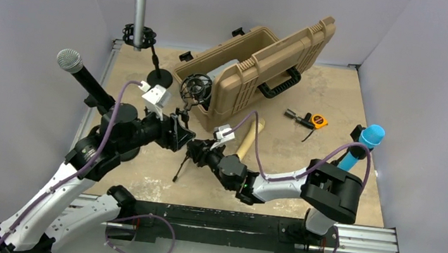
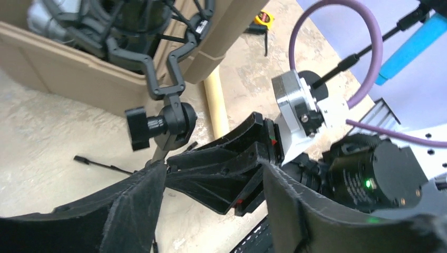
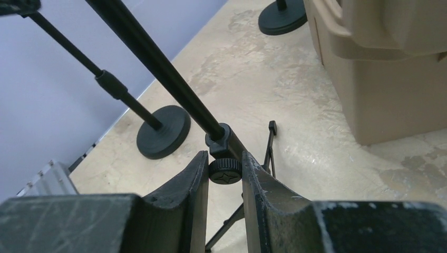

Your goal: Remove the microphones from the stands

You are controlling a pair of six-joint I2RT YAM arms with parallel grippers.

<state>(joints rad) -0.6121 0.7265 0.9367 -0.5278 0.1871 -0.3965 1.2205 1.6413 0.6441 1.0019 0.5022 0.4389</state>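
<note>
Black microphone (image 2: 124, 23) in a wiry spider mount (image 1: 197, 90).
My right jaws pinch the slim matte stand (image 3: 158, 64); left jaws spread.

the gap in my open left gripper (image 2: 213, 176) is filled by my right gripper (image 3: 224, 158), which is clamped on the tripod stand (image 3: 158, 58) below the shock mount (image 1: 196, 88). just behind the mount the open tan case (image 1: 253, 72) walls off the far side, and a wooden dowel (image 1: 246, 140) lies near the tripod's right. a round-based stand (image 3: 163, 132) crowds the left, while bare table (image 1: 352, 96) lies free to the right of the case.
</note>
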